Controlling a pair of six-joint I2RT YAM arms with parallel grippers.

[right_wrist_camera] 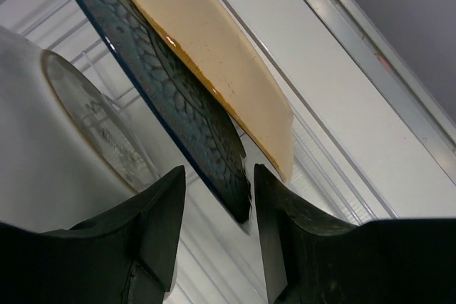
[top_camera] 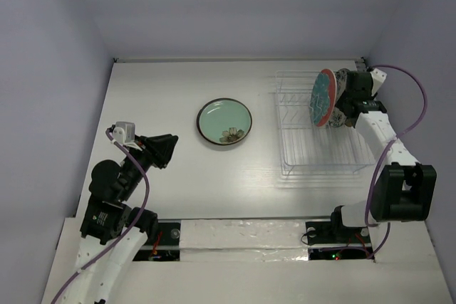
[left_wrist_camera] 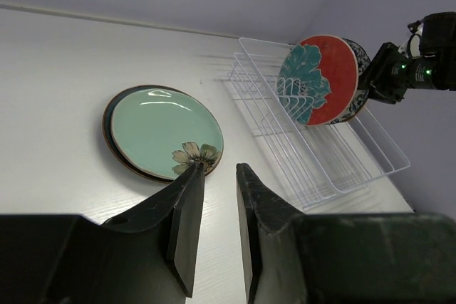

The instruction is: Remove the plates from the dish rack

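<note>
Right tool (right_wrist_camera: 219,173) astride on-edge patterned plate (right_wrist_camera: 187,113)

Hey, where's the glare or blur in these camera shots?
Left wrist view: bright glare streaks on the mint plate. Right wrist view: the white plate back, close to the lens, looks soft. Top view: even light; the dish rack barely stands out from the table.

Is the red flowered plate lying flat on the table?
No, the red flowered plate stands on edge in the wire rack.
</note>
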